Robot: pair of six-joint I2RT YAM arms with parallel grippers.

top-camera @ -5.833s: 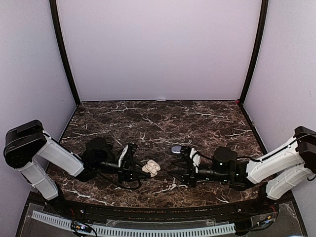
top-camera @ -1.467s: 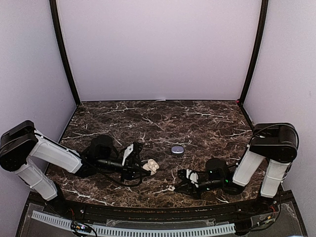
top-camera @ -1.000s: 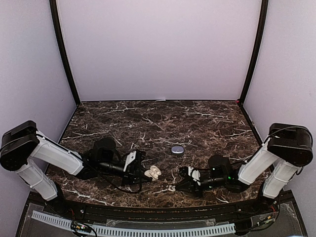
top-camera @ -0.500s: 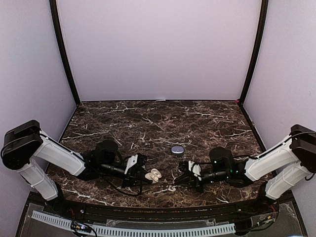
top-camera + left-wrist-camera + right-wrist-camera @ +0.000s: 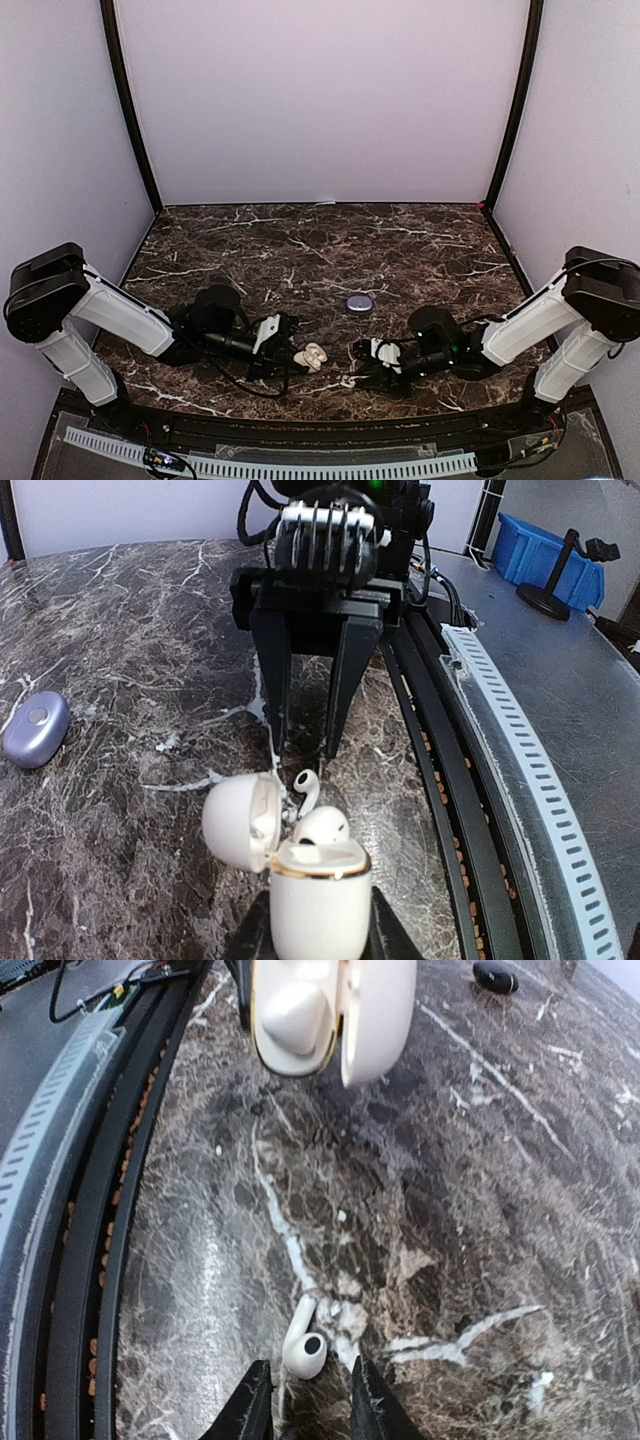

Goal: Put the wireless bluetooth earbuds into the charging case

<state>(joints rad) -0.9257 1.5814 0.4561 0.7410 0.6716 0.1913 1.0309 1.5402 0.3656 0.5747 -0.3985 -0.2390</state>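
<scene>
Spread at the right tool (image 5: 308, 1392) is the fresh change. Half a second back its fingers stood nearer together. Now they are apart and straddle the loose earbud (image 5: 303, 1347), which lies on the bench (image 5: 480, 1210) with a gap on each side, so nothing is clamped. That arm has also slid left, bringing the tips either side of the earbud, whose stem points toward the case (image 5: 320, 895). The earbud itself has lain in the same spot for the last second and a half.

The left tool (image 5: 288, 349) stays clamped on the case, lid (image 5: 240, 820) swung open, held low and near the right tool's tips. It has dropped and come closer over that time. A seated earbud (image 5: 321, 826) already rests inside; whether the second seat is free I cannot tell.

This looks like the lead-in to a pickup: fingers set, closing next, then a short carry to the case. A blue-grey case (image 5: 358, 303) lies farther back, apart from both arms.
</scene>
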